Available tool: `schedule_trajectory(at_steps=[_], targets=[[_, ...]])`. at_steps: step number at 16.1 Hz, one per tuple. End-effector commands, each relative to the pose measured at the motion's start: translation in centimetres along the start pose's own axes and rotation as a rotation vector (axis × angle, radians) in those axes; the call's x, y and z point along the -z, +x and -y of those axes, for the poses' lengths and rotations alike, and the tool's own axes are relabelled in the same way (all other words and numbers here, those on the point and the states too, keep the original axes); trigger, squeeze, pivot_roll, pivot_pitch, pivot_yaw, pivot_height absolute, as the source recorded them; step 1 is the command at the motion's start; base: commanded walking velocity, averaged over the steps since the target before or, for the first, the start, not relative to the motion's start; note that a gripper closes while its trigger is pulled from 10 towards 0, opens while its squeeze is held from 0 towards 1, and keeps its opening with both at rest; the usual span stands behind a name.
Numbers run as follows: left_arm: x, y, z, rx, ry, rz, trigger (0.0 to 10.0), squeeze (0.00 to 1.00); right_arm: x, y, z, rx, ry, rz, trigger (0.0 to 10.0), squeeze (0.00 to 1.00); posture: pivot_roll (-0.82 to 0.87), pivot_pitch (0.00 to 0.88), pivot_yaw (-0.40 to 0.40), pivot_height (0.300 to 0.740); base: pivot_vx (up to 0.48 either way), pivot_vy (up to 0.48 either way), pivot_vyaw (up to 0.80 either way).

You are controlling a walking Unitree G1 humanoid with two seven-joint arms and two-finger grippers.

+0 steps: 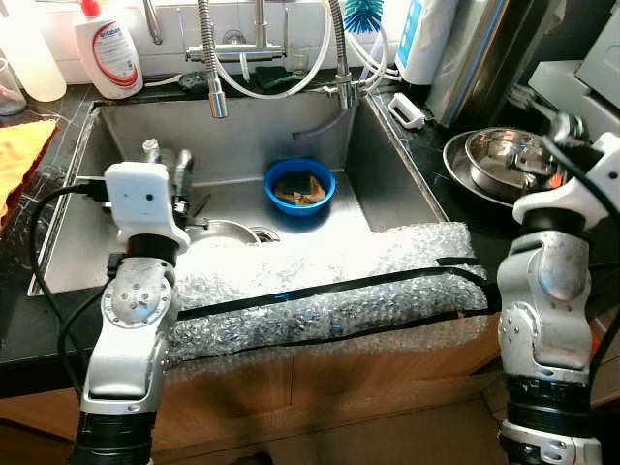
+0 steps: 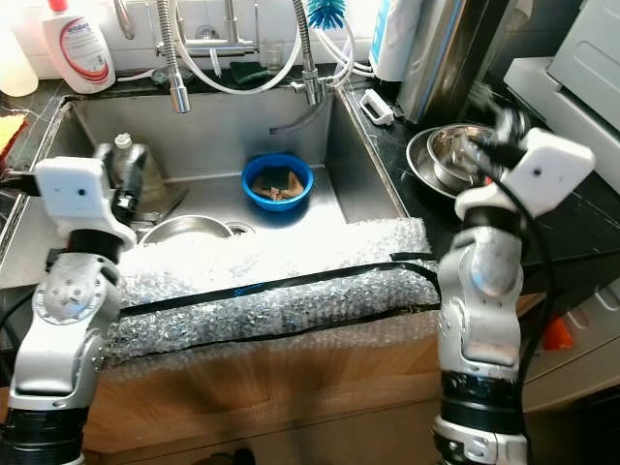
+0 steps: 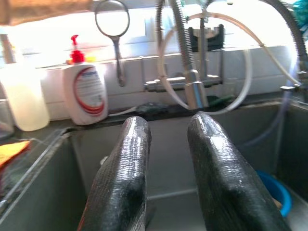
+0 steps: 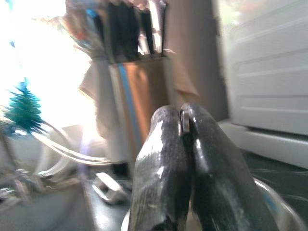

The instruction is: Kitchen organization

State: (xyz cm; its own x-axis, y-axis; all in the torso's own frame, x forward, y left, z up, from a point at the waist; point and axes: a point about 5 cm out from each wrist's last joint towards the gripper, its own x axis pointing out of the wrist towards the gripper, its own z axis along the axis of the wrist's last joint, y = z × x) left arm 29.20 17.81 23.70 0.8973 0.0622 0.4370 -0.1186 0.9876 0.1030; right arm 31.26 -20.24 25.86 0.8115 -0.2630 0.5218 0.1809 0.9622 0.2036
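A stainless sink (image 1: 378, 174) is sunk into a dark table (image 1: 19, 320), with bubble wrap (image 1: 329, 291) taped in black strips along its front rim above a wooden cabinet face. In the basin sits a blue bowl (image 1: 300, 186) holding brownish scraps, and nearer the front a steel bowl (image 1: 221, 232) lies beside the drain. Along the tiled back wall stand a white soap bottle (image 1: 108, 44) with a red cap, a spring-neck faucet (image 1: 209, 58) and a teal brush (image 1: 366, 12) — all brightly backlit.

The left gripper (image 3: 166, 159) hovers over the sink's left part, its fingers (image 3: 125, 183) parted with nothing between them. The right gripper (image 4: 185, 144) is raised over the table to the right of the sink, above nested steel bowls (image 1: 504, 160), its fingers pressed together (a thin metal utensil held between them). A yellow cloth (image 1: 17, 155) lies on the table at the far left, and a white appliance (image 2: 581, 68) stands at the far right.
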Motion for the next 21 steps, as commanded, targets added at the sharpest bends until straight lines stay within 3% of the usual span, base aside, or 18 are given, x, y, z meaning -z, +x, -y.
schedule_trajectory(at_steps=[1, 3, 4, 6, 8, 9, 13, 18, 21], targets=[[-1.1, 0.3, -0.2, -0.016, 0.015, 0.051, 10.0, 0.0, -1.4, 0.2, -1.1, -0.061, 0.063, 0.057, 10.0, 0.0, 0.07, 0.127, -0.05, 0.74, 0.0, 0.0, 0.0], [-1.2, 0.4, -0.3, -0.023, -0.006, 0.049, 10.0, 0.0, -1.3, 0.1, -1.8, -0.094, 0.218, 0.013, 10.0, 0.0, 0.07, 0.129, -0.049, 0.74, 0.0, 0.0, 0.0], [-1.1, 0.4, -0.3, -0.021, -0.05, 0.036, 10.0, 0.0, -0.8, -0.1, -2.3, -0.148, 0.332, -0.039, 10.0, 0.0, 0.06, 0.129, -0.049, 0.74, 0.0, 0.0, 0.0], [-1.1, 0.6, -0.5, -0.034, -0.137, 0.023, 10.0, 0.0, 0.2, -1.1, -2.9, -0.232, 0.467, -0.125, 10.0, 0.0, 0.07, 0.132, -0.049, 0.74, 0.0, 0.0, 0.0], [-1.0, 0.7, -0.6, -0.033, -0.237, 0.001, 10.0, 0.0, 1.0, -1.7, -2.8, -0.243, 0.51, -0.167, 10.0, 0.0, 0.07, 0.135, -0.045, 0.74, 0.0, 0.0, 0.0], [-0.7, 0.7, -0.5, -0.019, -0.357, -0.035, 10.0, 0.0, 1.6, -2.5, -2.6, -0.262, 0.61, -0.202, 10.0, 0.0, 0.07, 0.136, -0.046, 0.74, 0.0, 0.0, 0.0], [-1.0, 0.6, 0.3, 0.065, -0.613, -0.051, 10.0, 0.0, 1.7, -4.0, -2.5, -0.357, 0.805, -0.23, 10.0, 0.0, 0.07, 0.142, -0.046, 0.74, 0.0, 0.0, 0.0], [-1.4, -0.3, 2.9, 0.26, -0.829, -0.115, 10.0, 0.0, 2.2, -6.5, -2.9, -0.429, 1.048, -0.272, 10.0, 0.0, 0.07, 0.148, -0.046, 0.74, 0.0, 0.0, 0.0], [-1.6, -0.6, 3.6, 0.295, -0.944, -0.131, 10.0, 0.0, 2.5, -7.7, -3.3, -0.463, 1.104, -0.295, 10.0, 0.0, 0.07, 0.149, -0.045, 0.74, 0.0, 0.0, 0.0]])
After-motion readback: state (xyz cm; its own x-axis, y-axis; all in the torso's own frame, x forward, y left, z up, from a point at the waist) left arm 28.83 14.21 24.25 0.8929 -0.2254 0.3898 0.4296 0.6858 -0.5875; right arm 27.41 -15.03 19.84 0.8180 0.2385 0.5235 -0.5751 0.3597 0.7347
